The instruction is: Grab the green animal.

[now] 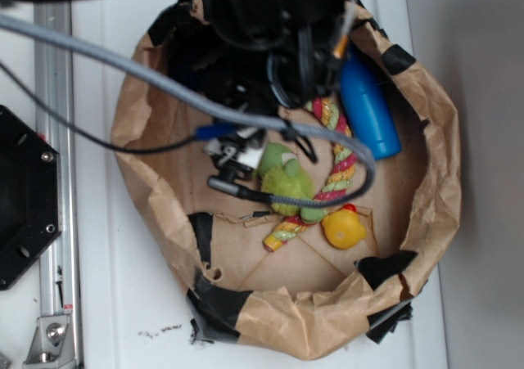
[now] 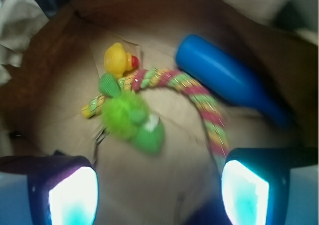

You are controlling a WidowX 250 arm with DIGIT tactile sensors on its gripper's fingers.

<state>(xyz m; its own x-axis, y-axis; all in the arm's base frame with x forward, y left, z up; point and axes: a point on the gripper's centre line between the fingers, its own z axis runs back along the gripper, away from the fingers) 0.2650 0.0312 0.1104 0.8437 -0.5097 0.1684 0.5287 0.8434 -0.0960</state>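
Note:
The green animal (image 1: pixel 286 178) is a fuzzy lime-green plush lying on the floor of a brown paper container, partly behind a grey cable. In the wrist view the green animal (image 2: pixel 130 117) lies just ahead of my gripper (image 2: pixel 158 192), slightly left of centre. The gripper is open and empty, its two bright pads (image 2: pixel 74 197) wide apart with bare paper between them. In the exterior view the gripper (image 1: pixel 233 152) sits just left of the toy, mostly hidden by the arm and cables.
A striped green-pink-yellow rope (image 1: pixel 334 173) curves right of the toy. A yellow rubber duck (image 1: pixel 344 227) lies near its end. A blue bottle (image 1: pixel 370 107) lies at the right. The paper container's wall (image 1: pixel 434 164) rings everything. A grey cable (image 1: pixel 147 74) crosses over it.

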